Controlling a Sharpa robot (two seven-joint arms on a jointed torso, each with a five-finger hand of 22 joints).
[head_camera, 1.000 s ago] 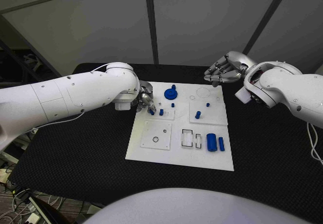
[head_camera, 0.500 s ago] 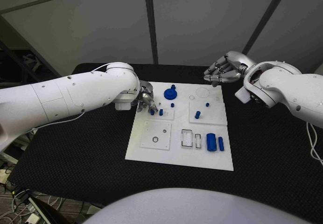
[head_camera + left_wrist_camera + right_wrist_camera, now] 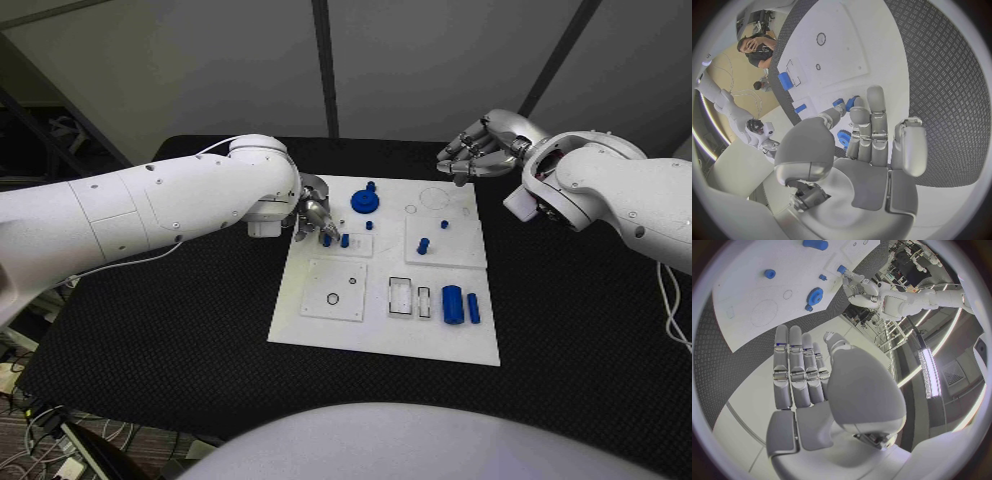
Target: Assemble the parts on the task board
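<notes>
The white task board point(image 3: 389, 335) lies mid-table. My left hand point(image 3: 312, 213) reaches over its far left corner, where thumb and a finger pinch a small blue peg point(image 3: 326, 239) standing on the board. A second peg point(image 3: 345, 240) stands right beside it. In the left wrist view the hand point(image 3: 861, 150) has its fingers stretched out, with the peg point(image 3: 852, 103) at their tips. A blue gear point(image 3: 366, 202) sits just beyond. My right hand point(image 3: 483, 148) hovers past the board's far right corner, holding nothing, and its fingers point(image 3: 795, 365) lie side by side.
More small pegs point(image 3: 424, 245) stand on the board's right half. A thick blue cylinder point(image 3: 453, 305) and a thin one point(image 3: 473, 308) lie near its right edge, beside two rectangular slots point(image 3: 401, 296). Black table point(image 3: 159, 330) surrounds the board.
</notes>
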